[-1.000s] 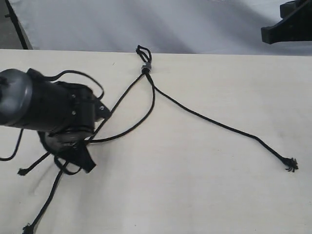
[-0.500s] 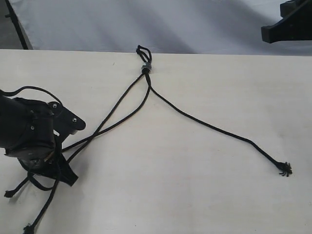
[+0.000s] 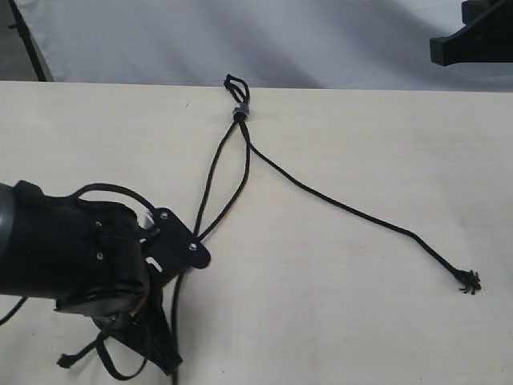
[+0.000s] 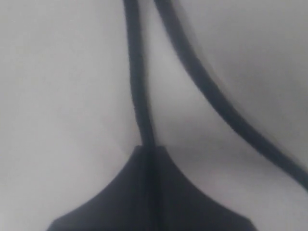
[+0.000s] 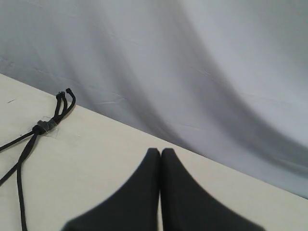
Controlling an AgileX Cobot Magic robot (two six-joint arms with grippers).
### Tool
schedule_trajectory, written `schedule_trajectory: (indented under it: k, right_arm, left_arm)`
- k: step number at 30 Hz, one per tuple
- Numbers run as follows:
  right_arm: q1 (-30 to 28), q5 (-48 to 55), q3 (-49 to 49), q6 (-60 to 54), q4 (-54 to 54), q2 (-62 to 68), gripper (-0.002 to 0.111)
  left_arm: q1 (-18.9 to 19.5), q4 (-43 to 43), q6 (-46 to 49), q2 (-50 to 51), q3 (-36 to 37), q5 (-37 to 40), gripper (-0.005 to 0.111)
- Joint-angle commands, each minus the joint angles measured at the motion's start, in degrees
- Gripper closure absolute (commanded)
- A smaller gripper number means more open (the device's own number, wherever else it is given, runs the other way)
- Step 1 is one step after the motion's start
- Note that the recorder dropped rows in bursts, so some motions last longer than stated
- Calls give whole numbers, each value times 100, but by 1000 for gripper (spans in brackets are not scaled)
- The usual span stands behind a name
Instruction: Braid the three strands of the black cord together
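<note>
Crossover, by my reading: my left gripper (image 4: 149,148), jaws pinched, it seems through the blur, on one strand (image 4: 137,82), works low at the table's (image 3: 345,321) near left; the cord (image 3: 238,112) fans from the far edge. My right gripper (image 5: 160,152) hangs shut, empty. Next: lay it across the second strand (image 4: 202,82).

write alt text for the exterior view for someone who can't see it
A black cord lies on a table, three strands fanning from a grey band near the far edge. Two strands run to the left end effector at lower left, shut on one; the third strand trails right to a frayed tip.
</note>
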Motion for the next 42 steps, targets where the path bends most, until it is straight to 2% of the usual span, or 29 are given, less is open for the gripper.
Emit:
schedule_trajectory:
  k: [1, 8, 11, 14, 17, 20, 24, 25, 32, 36, 38, 42]
  right_arm:
    - [-30, -63, 21, 53, -1, 14, 108]
    - [-30, -63, 21, 53, -1, 14, 108]
    - [-30, -87, 21, 64, -1, 14, 108]
    - [-30, -156, 21, 129, -1, 14, 108]
    - [-30, -125, 21, 144, -1, 14, 108]
    - [-30, -125, 21, 144, 39, 14, 108]
    - [-30, -156, 21, 144, 39, 29, 108]
    - [-30, -156, 21, 144, 39, 29, 108]
    - [-30, -97, 21, 144, 39, 28, 108]
    - [106, 77, 21, 253, 39, 28, 108]
    - [250, 246, -38, 261, 39, 28, 108]
    - [665, 1405, -431, 375, 39, 28, 108]
  left_arm:
    - [-472, -1098, 211, 104, -79, -738, 107]
    - [-460, -1086, 147, -1116, -41, -434, 107]
    - [-460, -1086, 147, -1423, 210, -337, 107]
    - [-460, -1057, 114, -1474, 595, -324, 107]
    - [-460, -528, -604, -1474, 897, -377, 107]
    - [-460, -477, -629, -1474, 1025, -765, 107]
    - [-460, -477, -710, -1474, 1025, -738, 105]
    - [-460, -477, -710, -1474, 1025, -675, 103]
    - [-460, -293, -710, -1474, 1025, -121, 60]
    - [-460, 81, -1091, -1596, 1013, -118, 49]
    - [-460, 310, -1429, -1806, 976, 153, 46]
    - [-460, 1273, -2294, -2496, 949, 842, 45]
